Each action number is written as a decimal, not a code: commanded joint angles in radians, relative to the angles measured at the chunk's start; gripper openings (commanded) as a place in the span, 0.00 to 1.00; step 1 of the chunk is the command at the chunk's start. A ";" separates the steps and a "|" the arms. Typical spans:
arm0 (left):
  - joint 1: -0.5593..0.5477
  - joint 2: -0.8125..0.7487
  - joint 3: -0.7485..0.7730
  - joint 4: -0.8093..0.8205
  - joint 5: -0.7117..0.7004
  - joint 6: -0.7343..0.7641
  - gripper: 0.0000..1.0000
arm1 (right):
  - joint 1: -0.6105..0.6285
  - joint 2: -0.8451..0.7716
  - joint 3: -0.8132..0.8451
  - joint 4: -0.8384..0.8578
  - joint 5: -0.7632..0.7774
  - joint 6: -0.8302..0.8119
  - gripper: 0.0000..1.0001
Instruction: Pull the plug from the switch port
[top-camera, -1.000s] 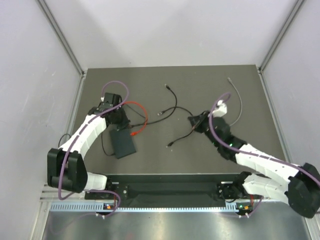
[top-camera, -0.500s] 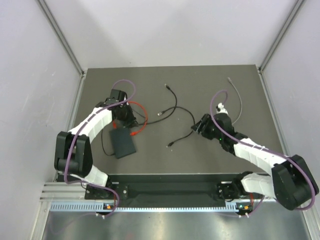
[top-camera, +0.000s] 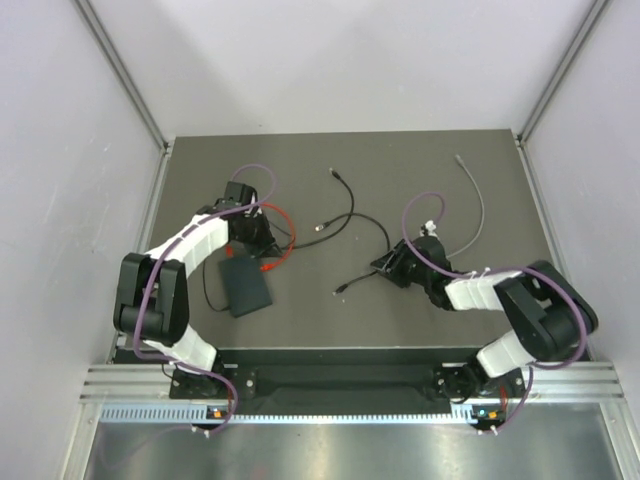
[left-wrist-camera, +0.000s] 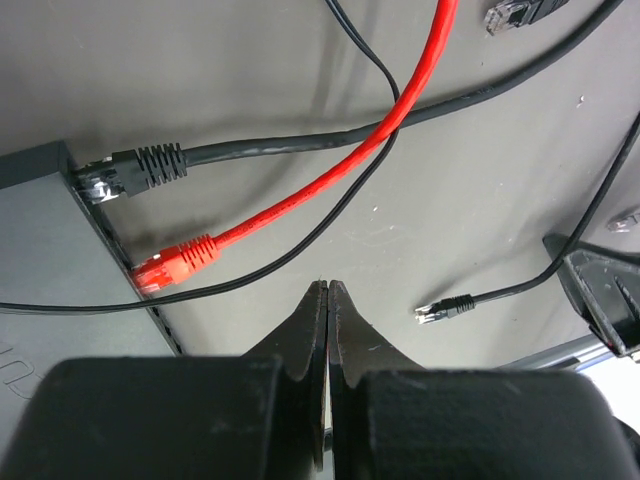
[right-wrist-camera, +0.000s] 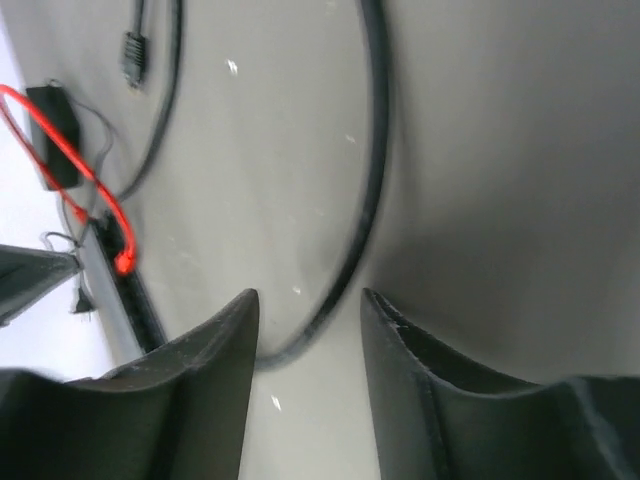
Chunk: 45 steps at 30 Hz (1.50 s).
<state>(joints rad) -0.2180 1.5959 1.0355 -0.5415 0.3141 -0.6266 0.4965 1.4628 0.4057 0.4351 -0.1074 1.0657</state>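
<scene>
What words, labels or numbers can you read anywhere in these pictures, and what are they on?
No text can be read.
The switch has a faint mark on its top, at the left edge of the left wrist view: cut off and too dim to read.

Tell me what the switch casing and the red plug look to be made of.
Switch: probably matt dark grey plastic, possibly painted metal; the top is flat and even, without glare. Red plug: glossy tip looks like hard plastic; the ribbed boot behind it looks like softer moulded rubber or vinyl.
</scene>
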 joint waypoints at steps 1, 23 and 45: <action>-0.001 -0.042 -0.006 0.032 -0.012 0.028 0.00 | 0.020 0.092 0.015 0.186 0.012 0.097 0.37; 0.006 -0.076 -0.009 0.023 -0.043 0.042 0.00 | -0.341 -0.243 -0.056 0.081 0.118 0.183 0.00; 0.057 -0.117 -0.020 -0.084 -0.202 0.021 0.00 | -0.362 -0.544 0.146 -0.579 0.289 -0.349 0.69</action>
<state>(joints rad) -0.1715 1.5375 1.0313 -0.6117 0.1505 -0.6033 0.0269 1.0088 0.4637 -0.0257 0.0650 0.8104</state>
